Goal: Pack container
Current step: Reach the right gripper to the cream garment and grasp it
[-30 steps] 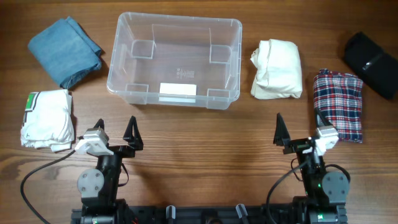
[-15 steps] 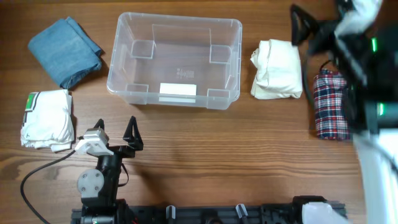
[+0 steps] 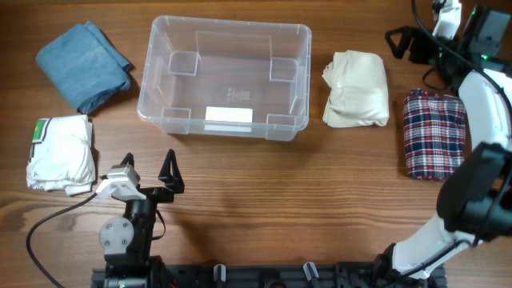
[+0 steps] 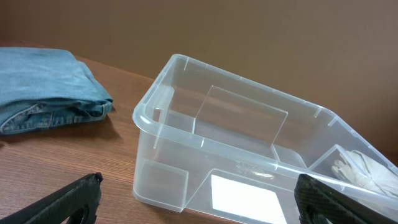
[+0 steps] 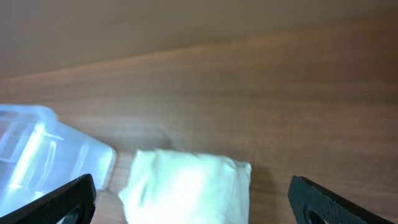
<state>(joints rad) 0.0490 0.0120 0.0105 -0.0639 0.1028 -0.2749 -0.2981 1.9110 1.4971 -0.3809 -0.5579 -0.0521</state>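
Overhead: the container [image 3: 224, 128] stands toward the far edge, centre. Only this view shows the plaid garment [image 3: 434, 134]. The right gripper [image 3: 408, 28] is extended over the far right corner, and the left gripper [image 3: 149, 170] is at the near edge.
Left wrist: jaws released, facing the container.
Right wrist: jaws released, cream garment [image 5: 186, 186] ahead.

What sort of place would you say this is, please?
Probably a robotics workbench staged for packing: a wooden table, an empty clear container, folded jeans and a plaid garment laid out around it.
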